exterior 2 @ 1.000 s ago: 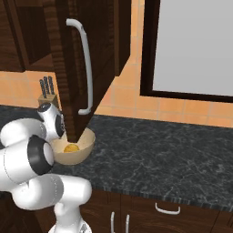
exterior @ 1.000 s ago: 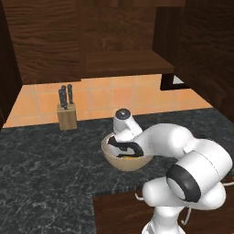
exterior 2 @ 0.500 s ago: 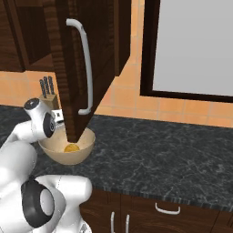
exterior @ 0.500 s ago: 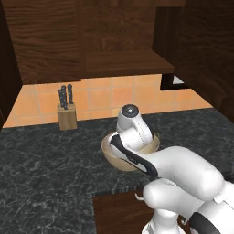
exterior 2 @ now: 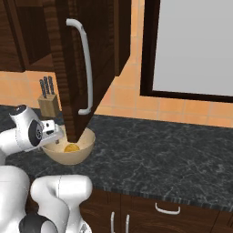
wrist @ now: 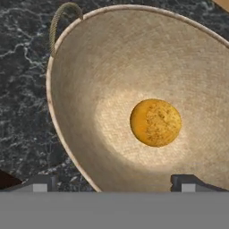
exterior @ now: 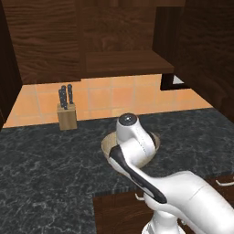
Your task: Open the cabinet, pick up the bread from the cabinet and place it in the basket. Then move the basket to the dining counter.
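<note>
- Left base view: the basket (exterior: 109, 147) stands on the black granite counter (exterior: 45, 164), largely hidden behind the arm's wrist. The cabinet (exterior: 196, 50) is open and its shelf (exterior: 123, 63) is bare. A knife block (exterior: 67, 115) stands well apart from the basket, so lifting straight up should be unobstructed.
- Right base view: the bread (exterior 2: 70, 148) lies inside the basket, which is overlapped in this view by the lower corner of the open cabinet door (exterior 2: 68, 63). The basket need not be drawn toward the robot before it is raised, as that door does not hang over it.
- Hand view: the gripper (wrist: 114, 183) is spread wide and holds nothing, its tips straddling the near rim. A grasp on this rim, or on the loop handle (wrist: 62, 15), seems the next requirement; keep the basket level so the bread stays in the hollow.
</note>
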{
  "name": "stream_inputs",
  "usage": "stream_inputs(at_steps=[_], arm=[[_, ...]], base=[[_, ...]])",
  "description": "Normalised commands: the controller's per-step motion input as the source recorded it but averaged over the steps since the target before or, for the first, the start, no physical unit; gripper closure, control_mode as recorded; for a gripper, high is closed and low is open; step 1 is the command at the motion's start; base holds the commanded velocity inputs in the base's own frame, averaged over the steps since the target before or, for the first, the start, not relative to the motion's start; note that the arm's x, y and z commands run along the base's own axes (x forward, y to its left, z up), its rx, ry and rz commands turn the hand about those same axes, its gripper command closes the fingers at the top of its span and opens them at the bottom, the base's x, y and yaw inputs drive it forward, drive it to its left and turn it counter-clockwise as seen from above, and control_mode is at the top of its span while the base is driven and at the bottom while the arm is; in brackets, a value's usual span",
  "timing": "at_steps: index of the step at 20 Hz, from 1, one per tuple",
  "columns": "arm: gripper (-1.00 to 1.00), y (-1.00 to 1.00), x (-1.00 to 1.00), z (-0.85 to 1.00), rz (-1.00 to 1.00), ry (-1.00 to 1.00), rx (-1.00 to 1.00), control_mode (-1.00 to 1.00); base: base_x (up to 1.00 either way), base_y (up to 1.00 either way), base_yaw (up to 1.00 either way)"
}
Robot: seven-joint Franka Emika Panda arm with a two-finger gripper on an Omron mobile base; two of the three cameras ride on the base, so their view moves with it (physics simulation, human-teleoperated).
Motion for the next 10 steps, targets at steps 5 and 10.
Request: stream_inputs(at_steps=[5,10], arm=[[-1.0,0.01,0.12,-0.29,0.0,0.18,-0.12,-1.0],[-1.0,0.0,0.31,-0.61,0.01,0.13,-0.14,-1.0]], base=[[0.0,0.0,0.0],[0.0,0.0,0.0]])
